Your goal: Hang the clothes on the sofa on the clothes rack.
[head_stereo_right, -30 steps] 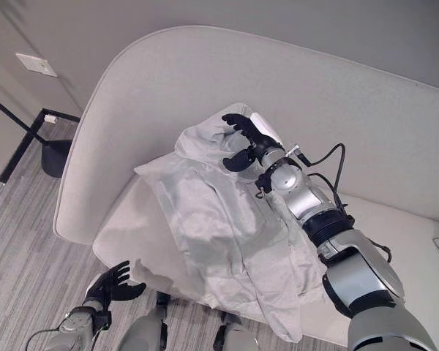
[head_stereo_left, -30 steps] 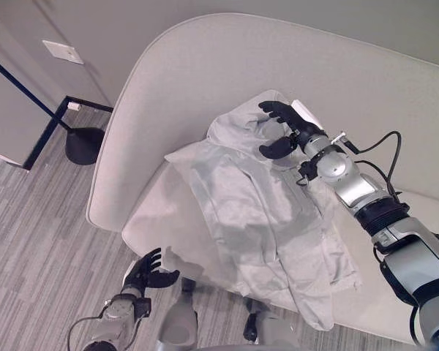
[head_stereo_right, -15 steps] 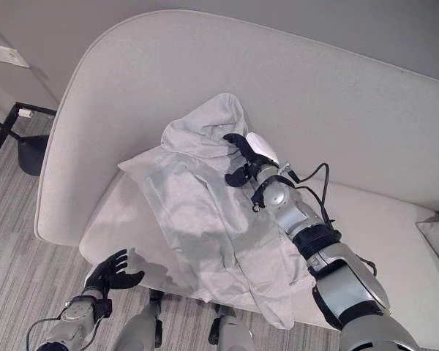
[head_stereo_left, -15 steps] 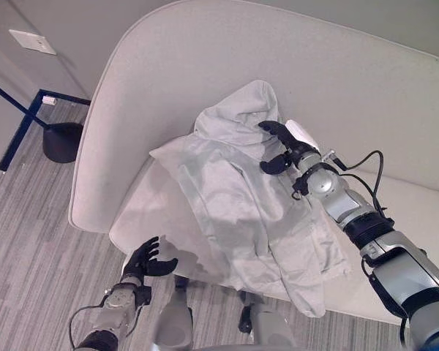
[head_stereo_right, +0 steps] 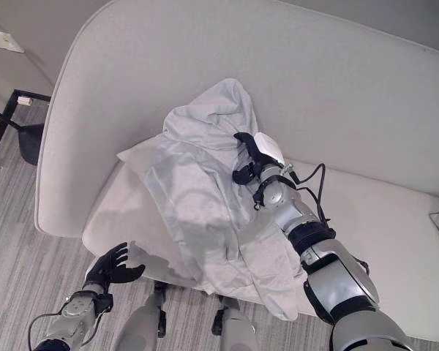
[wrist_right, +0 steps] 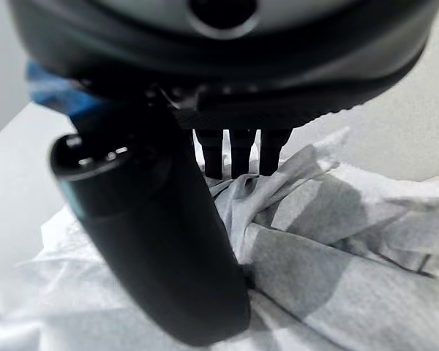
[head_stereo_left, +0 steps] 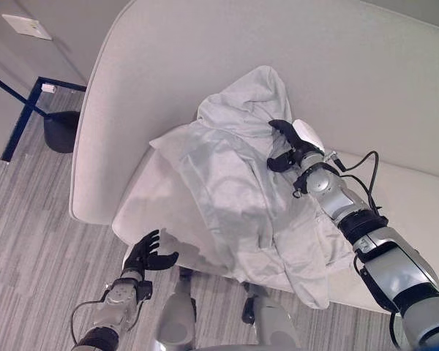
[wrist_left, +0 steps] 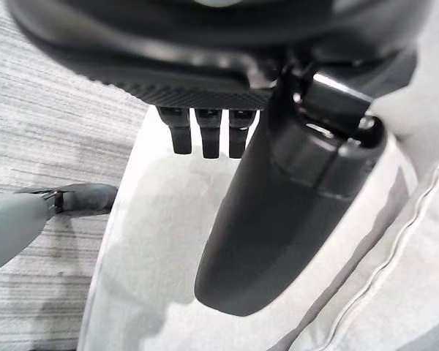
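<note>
The task has barely begun, as I judge it: the pale grey hooded jacket (head_stereo_left: 249, 190) lies heaped on the light grey curved fabric sofa (head_stereo_left: 205, 51), its hood propped up against the sofa's backrest and its hem draped over the seat's front edge. Nothing hangs on the rack yet; of that I see a dark blue metal bar and a black round base (head_stereo_left: 57, 131) on the striped grey carpet (head_stereo_left: 29, 234), off the sofa's outer end.

My right hand (head_stereo_left: 289, 142) rests at the jacket's collar, just below the hood, with fingers (wrist_right: 234, 157) and thumb parted and reaching into the folds. In my own wrist view they touch the cloth but have not closed on it, so the grab is yet to come, then the lift and the carry to the rack.

My left hand (head_stereo_left: 148, 254) hangs low beside the sofa's front edge, fingers relaxed and spread, holding nothing.

Compared with a second ago, my right hand has dropped from the top of the hood, where it hovered above the cloth, down to the collar. The whole view has shifted too, so my head has moved; the jacket itself lies as it did.
</note>
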Controlling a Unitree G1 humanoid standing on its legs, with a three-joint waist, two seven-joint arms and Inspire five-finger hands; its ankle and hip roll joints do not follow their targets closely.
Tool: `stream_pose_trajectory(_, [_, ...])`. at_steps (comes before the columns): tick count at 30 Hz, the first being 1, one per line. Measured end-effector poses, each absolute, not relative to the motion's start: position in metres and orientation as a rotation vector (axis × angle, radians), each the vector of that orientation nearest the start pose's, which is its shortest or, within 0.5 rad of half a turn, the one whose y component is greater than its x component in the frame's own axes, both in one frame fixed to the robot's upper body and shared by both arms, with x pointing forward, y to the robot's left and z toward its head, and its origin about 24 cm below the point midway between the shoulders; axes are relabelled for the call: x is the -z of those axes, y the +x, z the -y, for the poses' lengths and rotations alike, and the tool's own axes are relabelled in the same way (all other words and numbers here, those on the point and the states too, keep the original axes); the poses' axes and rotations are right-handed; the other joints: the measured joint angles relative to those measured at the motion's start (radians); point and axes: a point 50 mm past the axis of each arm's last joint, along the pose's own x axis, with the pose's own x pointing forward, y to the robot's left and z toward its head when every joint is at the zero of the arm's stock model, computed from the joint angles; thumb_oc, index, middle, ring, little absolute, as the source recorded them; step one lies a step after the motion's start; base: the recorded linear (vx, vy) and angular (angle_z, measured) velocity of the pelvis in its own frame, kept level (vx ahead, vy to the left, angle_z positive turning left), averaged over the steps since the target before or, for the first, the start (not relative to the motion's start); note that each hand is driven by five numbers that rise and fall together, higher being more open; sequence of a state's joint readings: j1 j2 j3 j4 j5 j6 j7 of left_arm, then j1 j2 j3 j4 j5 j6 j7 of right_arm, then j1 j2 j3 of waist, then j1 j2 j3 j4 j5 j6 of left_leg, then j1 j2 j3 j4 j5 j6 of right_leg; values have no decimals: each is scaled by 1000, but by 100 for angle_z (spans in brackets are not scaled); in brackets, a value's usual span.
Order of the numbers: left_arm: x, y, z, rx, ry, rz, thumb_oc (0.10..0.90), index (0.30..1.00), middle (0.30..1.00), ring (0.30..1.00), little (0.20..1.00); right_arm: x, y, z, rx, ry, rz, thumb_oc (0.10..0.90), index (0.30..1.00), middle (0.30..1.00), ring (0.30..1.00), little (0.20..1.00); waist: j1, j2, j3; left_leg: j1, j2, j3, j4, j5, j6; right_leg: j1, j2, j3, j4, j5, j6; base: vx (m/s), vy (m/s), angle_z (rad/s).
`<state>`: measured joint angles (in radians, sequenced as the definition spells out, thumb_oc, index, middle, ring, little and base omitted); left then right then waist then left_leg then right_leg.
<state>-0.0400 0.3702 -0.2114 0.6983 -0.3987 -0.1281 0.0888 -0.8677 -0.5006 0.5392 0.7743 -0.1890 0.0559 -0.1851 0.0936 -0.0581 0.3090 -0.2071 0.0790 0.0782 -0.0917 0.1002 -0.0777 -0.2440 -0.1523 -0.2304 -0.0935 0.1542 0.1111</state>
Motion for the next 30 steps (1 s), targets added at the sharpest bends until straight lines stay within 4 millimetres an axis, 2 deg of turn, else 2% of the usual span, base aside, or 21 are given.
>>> stream_pose_trajectory(3, [62,222,-235,-148,67,-475,800,900,900,900,900,-145,395,185,68,-983,99,400,300,300,300,300,10,14,5,-13,0,-8,0,4,-1,-9,1,-3,0,0,0,17,6,7])
stream_pose_trajectory(5, [46,230,-232,-134,63,-395,800,900,900,900,900,-147,377,191,90,-910,167,400,300,300,300,300,13,14,5,-12,-1,-7,0,4,-1,-9,0,-3,0,0,-1,17,2,0])
stream_pose_trajectory(6, [41,232,-233,-134,69,-372,800,900,900,900,900,-142,374,189,71,-908,172,400,300,300,300,300,9,14,5,-6,-3,-3,0,4,-1,-4,-2,0,0,1,-1,36,4,-3])
stream_pose_trajectory(7, [31,244,-229,-117,73,-333,800,900,900,900,900,-130,367,193,64,-901,143,400,300,300,300,300,-5,13,5,3,-6,0,1,4,-1,4,-1,0,0,0,-1,35,-2,5])
stream_pose_trajectory(10, [1,258,-221,-76,77,-195,800,900,900,900,900,-106,326,202,57,-807,147,400,300,300,300,300,-21,13,5,16,-9,2,0,4,0,23,-4,2,0,0,-1,16,-3,6])
stream_pose_trajectory(14, [-38,285,-209,-49,74,-44,800,900,900,900,900,-74,300,219,72,-789,32,400,300,300,300,300,-56,11,6,41,-9,25,0,1,2,35,-2,26,0,0,0,1,-7,-14])
stream_pose_trajectory(16, [-58,296,-203,-46,66,36,800,900,900,900,900,-63,290,225,82,-776,-9,400,300,300,300,300,-93,11,6,43,-6,33,-1,1,2,34,1,34,0,1,2,4,-10,-29])
stream_pose_trajectory(17, [-74,307,-195,-28,65,90,800,900,900,900,900,-57,283,226,70,-772,-28,400,300,300,300,300,-146,9,5,49,-5,69,-2,0,2,18,0,65,0,9,11,-11,-22,-49])
stream_pose_trajectory(19, [-77,311,-187,-10,57,102,800,900,900,900,900,-52,278,227,64,-772,-47,400,300,300,300,300,-180,10,5,49,-1,83,-1,0,2,10,3,79,0,13,7,-27,-19,-36])
stream_pose_trajectory(20, [-77,312,-181,-3,81,105,800,900,900,900,900,-49,274,226,60,-761,-57,400,300,300,300,300,-184,9,3,49,1,93,-1,0,3,3,12,95,0,15,5,-26,4,-30])
stream_pose_trajectory(23, [-73,315,-178,-2,165,97,800,900,900,900,900,-42,273,213,-9,-761,-66,400,300,300,300,300,-183,7,2,57,8,140,-1,-5,7,-19,18,137,0,28,1,-21,1,-44])
stream_pose_trajectory(26, [-72,315,-181,-5,201,94,800,900,900,900,900,-35,271,204,-67,-767,-83,400,300,300,300,300,-181,10,2,61,11,152,0,-5,7,-21,24,145,0,32,-3,-27,12,-13])
stream_pose_trajectory(30, [-73,317,-185,41,303,90,800,900,900,900,900,-44,285,187,-103,-754,-23,400,300,300,300,300,-174,21,3,63,2,169,-1,-5,9,-29,15,166,0,39,2,-27,8,-10])
